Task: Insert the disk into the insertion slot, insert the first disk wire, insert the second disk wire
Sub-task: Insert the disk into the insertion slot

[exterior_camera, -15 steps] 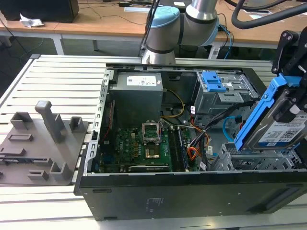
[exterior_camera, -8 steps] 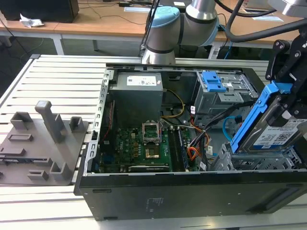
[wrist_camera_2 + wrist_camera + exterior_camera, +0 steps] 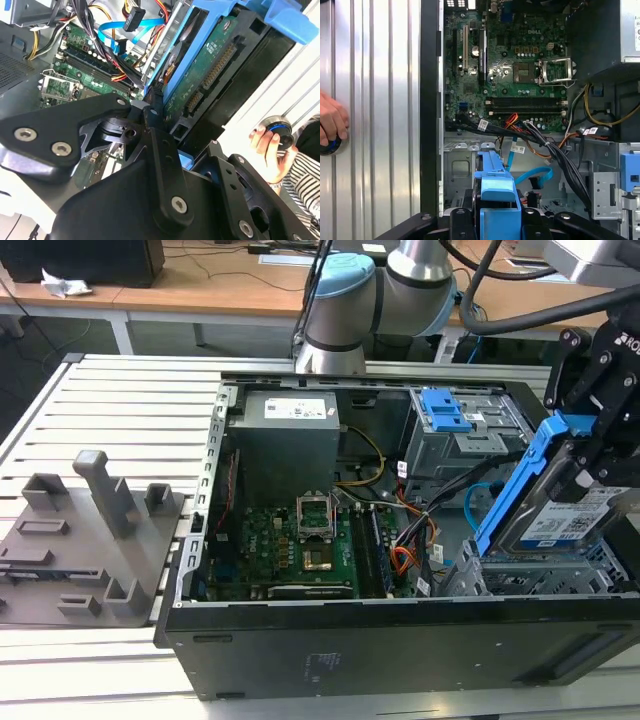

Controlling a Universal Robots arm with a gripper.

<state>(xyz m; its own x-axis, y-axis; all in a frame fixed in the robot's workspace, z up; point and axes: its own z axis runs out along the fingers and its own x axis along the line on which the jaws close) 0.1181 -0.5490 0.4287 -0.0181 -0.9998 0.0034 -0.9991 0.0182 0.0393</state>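
Blue-framed and tilted, hanging from the gripper (image 3: 496,220), which is clamped tight on the upper end of the disk (image 3: 562,525) and pinching it from both sides. Lower end down at the mouth of the slot (image 3: 540,578), not yet inside. Touching the sheet metal or just clear of it: cannot tell.

Just beside the slot, on its inner side: a blue cable (image 3: 536,176) and a black bundle of wires (image 3: 555,150), loose and looping close to the mouth. Farther from the slot on that same side, well apart: the board (image 3: 510,65). Beyond the case wall (image 3: 430,100), well away from the slot: a hand (image 3: 331,120) on the ribbed table (image 3: 380,100), holding a round knob (image 3: 277,131).

Likely trouble, judging from this pose:

- Jamming at the mouth, from going in at this tilt and catching a corner on the slot's metal lip.
- Swinging or slipping in the grip, from holding one end only with the rest hanging free. Worse with any push against the lip.
- Trapping the blue cable under the disk, or dragging the wires in with it, from their lying so close to the slot.
- Scraping the disk's bare circuit side on the slot's edge, if off line sideways.
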